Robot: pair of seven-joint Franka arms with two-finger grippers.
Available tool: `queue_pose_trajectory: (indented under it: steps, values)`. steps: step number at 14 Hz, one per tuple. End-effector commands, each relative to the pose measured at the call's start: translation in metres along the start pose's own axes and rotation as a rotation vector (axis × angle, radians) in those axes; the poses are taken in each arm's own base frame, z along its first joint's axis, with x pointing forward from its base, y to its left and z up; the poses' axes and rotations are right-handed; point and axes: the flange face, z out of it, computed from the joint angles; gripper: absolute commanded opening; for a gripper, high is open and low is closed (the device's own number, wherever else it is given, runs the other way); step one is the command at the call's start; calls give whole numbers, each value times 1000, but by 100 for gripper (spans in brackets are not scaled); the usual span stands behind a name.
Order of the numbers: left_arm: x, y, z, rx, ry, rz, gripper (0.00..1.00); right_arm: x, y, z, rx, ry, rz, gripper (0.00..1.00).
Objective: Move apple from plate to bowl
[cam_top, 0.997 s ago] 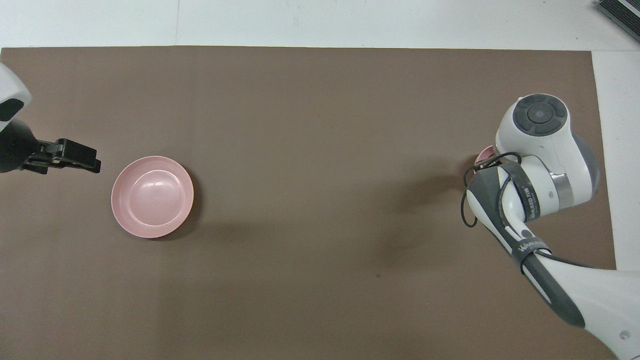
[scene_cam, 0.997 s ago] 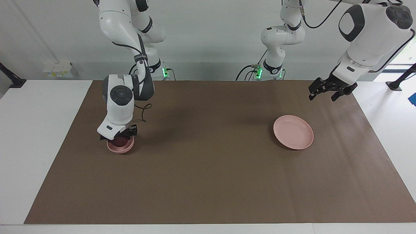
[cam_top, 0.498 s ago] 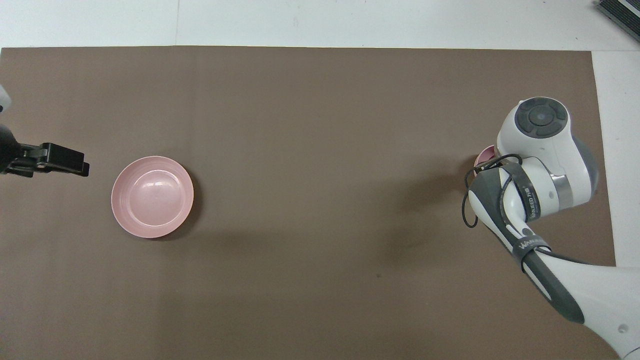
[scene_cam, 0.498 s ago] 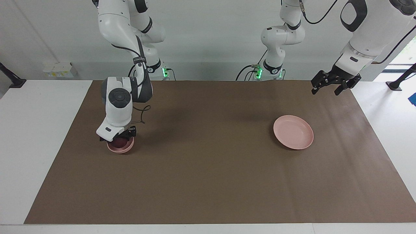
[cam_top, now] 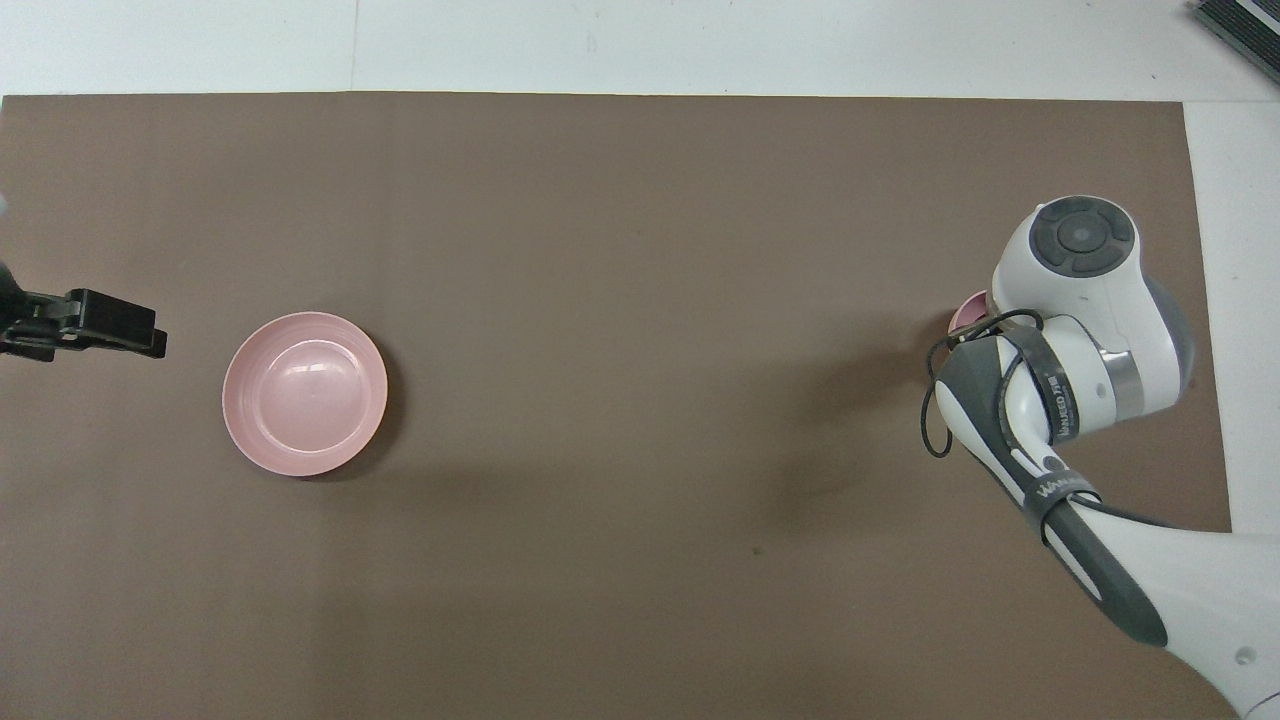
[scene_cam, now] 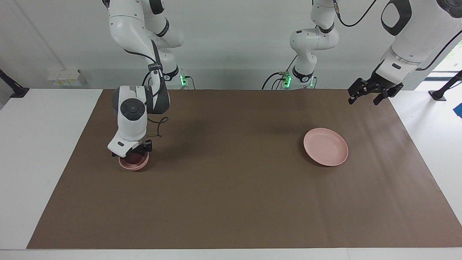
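The pale pink bowl (scene_cam: pixel 136 166) stands toward the right arm's end of the table, and only a sliver of the bowl (cam_top: pixel 968 311) shows in the overhead view. The dark red apple (scene_cam: pixel 134 157) sits in it. My right gripper (scene_cam: pixel 134 154) reaches down into the bowl and is shut on the apple. The wide pink plate (scene_cam: pixel 326 147) lies bare toward the left arm's end, and the plate (cam_top: pixel 305 393) also shows from overhead. My left gripper (scene_cam: pixel 365 97) hangs open and holds nothing, over the mat's corner beside the plate. The left gripper (cam_top: pixel 150 340) only shows its tip from overhead.
A brown mat (scene_cam: pixel 231 187) covers the table, with white tabletop (scene_cam: pixel 39 151) around it. Both arm bases (scene_cam: pixel 303 77) stand at the robots' edge. A small white box (scene_cam: pixel 65 77) sits on the wall at the right arm's end.
My left arm has lifted and drawn back from the plate toward its own end of the table. The right gripper has closed a little more in the bowl and its hand has edged down slightly.
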Motion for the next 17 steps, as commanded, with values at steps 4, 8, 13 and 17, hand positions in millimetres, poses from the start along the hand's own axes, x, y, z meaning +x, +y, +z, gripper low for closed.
queue_pose_trajectory:
  steps: [4, 8, 13, 17]
  values:
    - [-13, -1, -30, 22, -37, -1, 100, -3, 0, 4, 26, 15, -1, 61]
    - [-21, 2, -31, 20, -69, 13, 100, -3, -1, 5, 27, 16, -4, 73]
    - [-25, -12, -38, 3, -55, -19, 100, -3, -1, 5, 27, 16, -2, 100]
    - [-25, -12, -38, 4, -54, -18, 100, -2, 1, 0, 23, 15, 1, 100]
